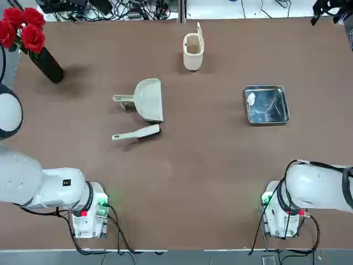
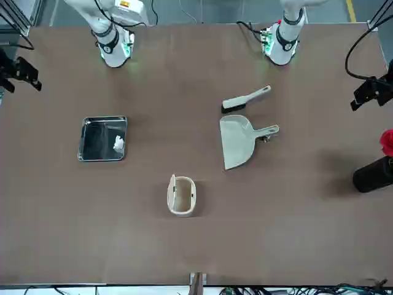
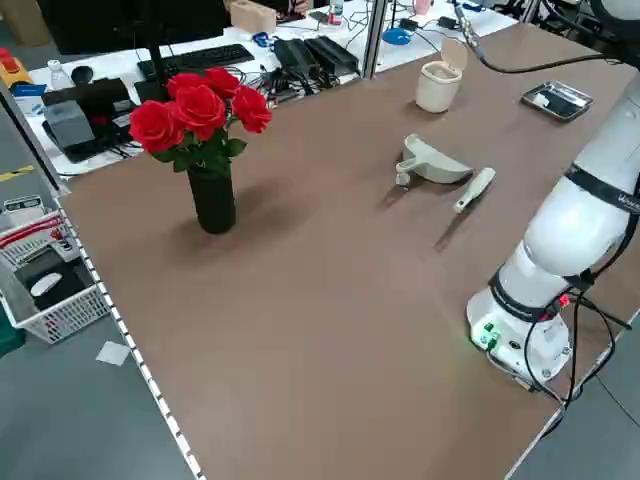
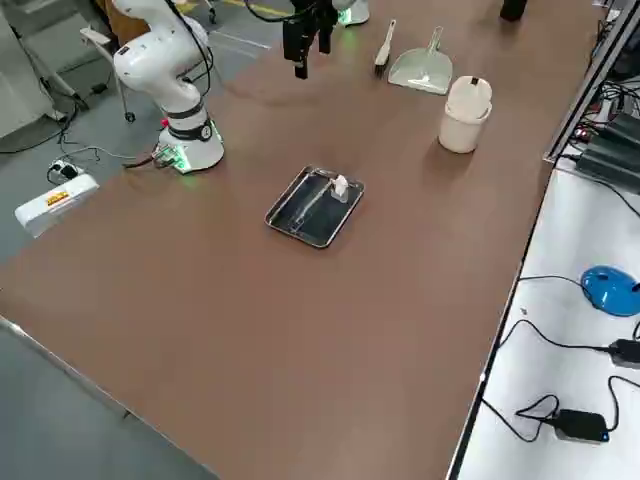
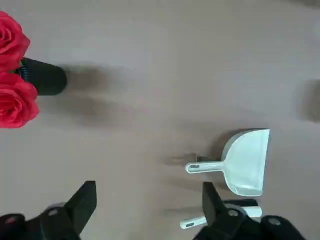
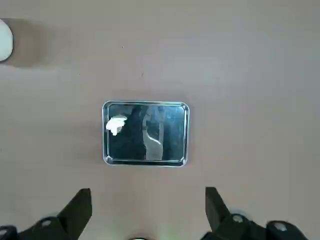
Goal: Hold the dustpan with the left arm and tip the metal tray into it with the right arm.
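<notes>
The cream dustpan point(image 1: 148, 99) lies flat on the brown table, left of centre, its handle pointing toward the table's left edge; it also shows as the dustpan point(image 5: 245, 162). The shiny metal tray point(image 1: 266, 104) sits at the right with a small white scrap point(image 1: 251, 99) in it. My left gripper point(image 5: 147, 205) hangs open high above the table, short of the dustpan, holding nothing. High over the table short of the tray point(image 6: 145, 133), my right gripper point(image 6: 147, 210) is open and empty too.
A slim cream hand brush point(image 1: 136, 133) lies just on the near side of the dustpan. A small cream bin point(image 1: 193, 51) stands at the back centre. A black vase of red roses point(image 1: 33, 44) stands at the back left. Cables run along the far edge.
</notes>
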`<state>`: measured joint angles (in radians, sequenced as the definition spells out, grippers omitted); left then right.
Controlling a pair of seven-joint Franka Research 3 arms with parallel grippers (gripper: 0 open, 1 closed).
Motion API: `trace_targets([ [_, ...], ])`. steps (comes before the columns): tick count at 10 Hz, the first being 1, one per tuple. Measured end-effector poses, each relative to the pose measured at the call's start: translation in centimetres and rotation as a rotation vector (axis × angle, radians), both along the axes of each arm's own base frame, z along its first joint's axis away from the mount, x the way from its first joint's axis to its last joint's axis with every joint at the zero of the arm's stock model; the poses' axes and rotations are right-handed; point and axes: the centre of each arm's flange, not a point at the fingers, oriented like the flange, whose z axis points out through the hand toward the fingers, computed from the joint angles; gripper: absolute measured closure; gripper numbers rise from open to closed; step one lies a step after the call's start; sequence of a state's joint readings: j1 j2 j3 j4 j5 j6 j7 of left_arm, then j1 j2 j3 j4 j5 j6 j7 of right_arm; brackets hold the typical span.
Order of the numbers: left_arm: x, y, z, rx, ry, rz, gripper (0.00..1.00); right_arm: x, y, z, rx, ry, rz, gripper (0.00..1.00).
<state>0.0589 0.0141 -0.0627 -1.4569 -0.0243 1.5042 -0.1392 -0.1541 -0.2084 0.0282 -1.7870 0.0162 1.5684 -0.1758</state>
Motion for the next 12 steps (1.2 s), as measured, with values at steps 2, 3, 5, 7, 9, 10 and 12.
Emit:
trace_targets([
  [2, 0.0, 0.0, 0.0, 0.0, 0.0, 0.001, 0.06, 0.0, -0.1, 0.0, 0.0, 0.0, -0.004, 0.0],
  [3, 0.0, 0.0, -0.1, 0.0, 0.001, 0.0, 0.06, 0.0, -0.2, 0.0, 0.0, 0.0, -0.008, 0.0],
  [5, 0.0, 0.0, 0.0, 0.0, 0.0, 0.0, 0.03, 0.0, -0.4, 0.0, 0.001, 0.0, -0.012, 0.0],
  [7, 0.0, 0.0, 0.1, 0.001, -0.004, -0.016, 0.03, -0.2, -1.5, -0.1, 0.004, 0.002, -0.033, 0.0],
  [9, 0.0, -0.2, 0.1, 0.001, -0.01, -0.118, 0.04, -0.6, -4.5, -0.5, 0.015, 0.002, -0.069, 0.0],
  [10, 0.0, -0.6, 0.1, -0.009, -0.014, -0.208, 0.04, -0.6, -6.0, -1.1, 0.019, -0.008, -0.06, 0.0],
  [12, 0.0, -1.0, 0.1, -0.023, -0.023, -0.409, 0.04, -0.8, -9.0, -3.2, 0.027, -0.02, -0.028, 0.0],
])
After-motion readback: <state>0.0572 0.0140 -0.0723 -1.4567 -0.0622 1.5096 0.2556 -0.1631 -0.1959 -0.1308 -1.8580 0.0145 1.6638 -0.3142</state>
